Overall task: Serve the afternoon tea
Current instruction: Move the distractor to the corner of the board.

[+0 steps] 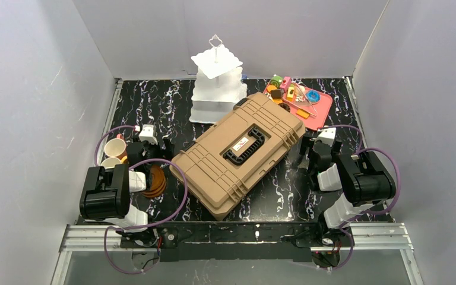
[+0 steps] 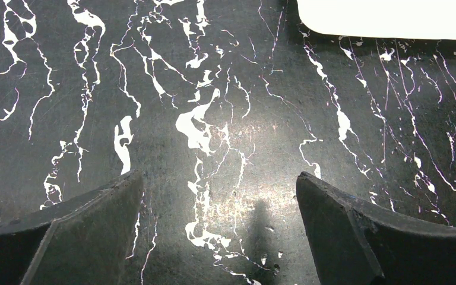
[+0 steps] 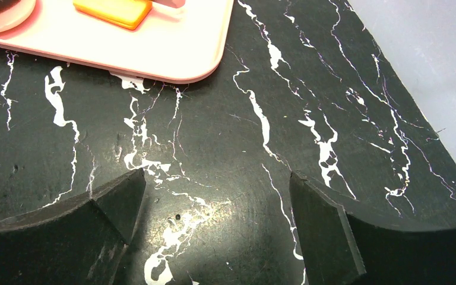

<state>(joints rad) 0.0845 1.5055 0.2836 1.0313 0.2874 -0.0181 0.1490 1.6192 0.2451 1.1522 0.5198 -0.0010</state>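
Stand (image 1: 217, 83) is standing at 12 o'clock on the table (image 1: 154, 101), all three tiers bare, wire loop on top. Tray (image 1: 320, 113) is lying at 1 o'clock, carrying the pastries (image 1: 297, 95) in a loose cluster. Case (image 1: 237, 153) is lying diagonally at centre, its far corner just beside the stand and the tray. A white label (image 1: 241, 143) with a red mark is sitting by the handle; the writing is too small to read.

Cups (image 1: 114, 148) are sitting at 9 o'clock, partly behind the left arm. Saucers (image 1: 156, 184) are lying flat, possibly stacked, at 8 o'clock.

Left gripper (image 2: 219, 184) is hovering over bare marble, jaws spread wide and holding nothing; a white corner, probably the stand's base, is showing at 1 o'clock.

Right gripper (image 3: 217, 181) is likewise spread and empty, with the tray corner at 11 o'clock.
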